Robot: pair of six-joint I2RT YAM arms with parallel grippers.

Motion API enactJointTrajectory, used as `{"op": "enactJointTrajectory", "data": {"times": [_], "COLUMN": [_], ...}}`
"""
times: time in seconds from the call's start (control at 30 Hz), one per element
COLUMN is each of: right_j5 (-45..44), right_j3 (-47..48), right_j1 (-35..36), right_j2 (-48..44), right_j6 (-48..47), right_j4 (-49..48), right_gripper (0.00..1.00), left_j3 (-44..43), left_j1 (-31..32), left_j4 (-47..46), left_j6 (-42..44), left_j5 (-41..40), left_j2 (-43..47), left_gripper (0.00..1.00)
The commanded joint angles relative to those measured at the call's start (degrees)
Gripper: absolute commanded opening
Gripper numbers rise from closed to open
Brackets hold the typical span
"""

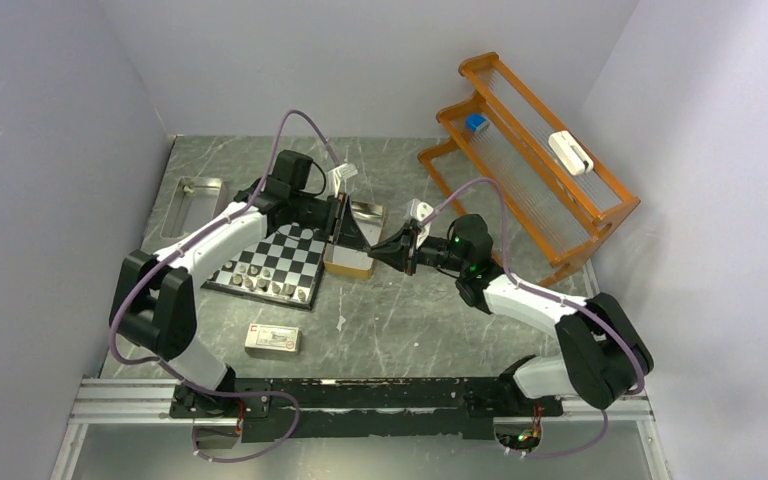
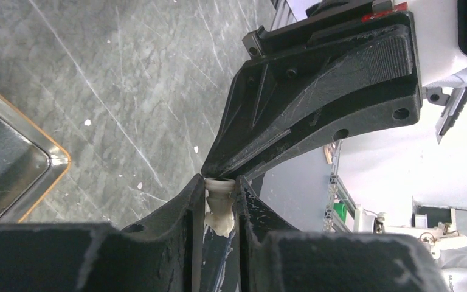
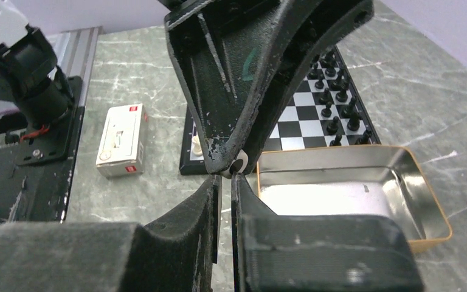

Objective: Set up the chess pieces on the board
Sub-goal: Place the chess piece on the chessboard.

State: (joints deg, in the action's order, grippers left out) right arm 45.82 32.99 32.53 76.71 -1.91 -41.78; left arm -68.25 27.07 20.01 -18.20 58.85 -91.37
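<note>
Closes on a pale chess piece (image 2: 220, 213) with the left gripper (image 2: 220, 187) at lower centre, tip to tip with the right gripper (image 2: 217, 172), its narrow jaws' hold unclear; print on the carton (image 3: 121, 140) at left unreadable.

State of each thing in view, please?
left gripper, still closing on pale chess piece.
right gripper, nearly closed at that piece; grip unclear.
board, partly set up.
tin, open, looks empty.
carton, closed, lying flat.
</note>
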Motion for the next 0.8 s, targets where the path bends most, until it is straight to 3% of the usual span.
{"op": "enactJointTrajectory", "data": {"times": [0.0, 0.17, 0.33, 0.5, 0.67, 0.77], "right_j5": [-5.0, -7.5, -8.8, -11.4, -13.9, -19.1], "right_j3": [-1.4, -2.9, -3.7, -4.6, -4.6, -5.3], "right_j1": [1.2, 1.3, 1.3, 1.2, 1.3, 3.7], "right_j2": [2.4, 3.5, 3.8, 0.7, -5.0, -6.9], "right_j6": [8.3, 14.4, 16.7, 15.1, 13.2, 12.0], "right_j4": [-4.0, -8.9, -10.2, -6.3, -1.7, -2.5], "right_gripper": [0.00, 0.00, 0.01, 0.17, 0.43, 0.51], "left_j3": [-3.4, -3.0, -3.8, -6.6, -10.5, -6.2], "left_j1": [0.9, 0.6, 0.5, -0.4, -2.4, -3.3], "left_j4": [-4.5, -6.9, -5.9, 0.2, 14.1, 11.5], "left_j6": [-0.9, -2.8, -2.4, 1.5, 10.5, 6.7], "left_j5": [2.9, 1.6, 0.9, -1.3, -9.3, -8.8], "left_j2": [-0.3, -0.7, -2.2, -2.8, -3.4, -2.0], "left_gripper": [0.25, 0.24, 0.15, 0.13, 0.12, 0.12]}}
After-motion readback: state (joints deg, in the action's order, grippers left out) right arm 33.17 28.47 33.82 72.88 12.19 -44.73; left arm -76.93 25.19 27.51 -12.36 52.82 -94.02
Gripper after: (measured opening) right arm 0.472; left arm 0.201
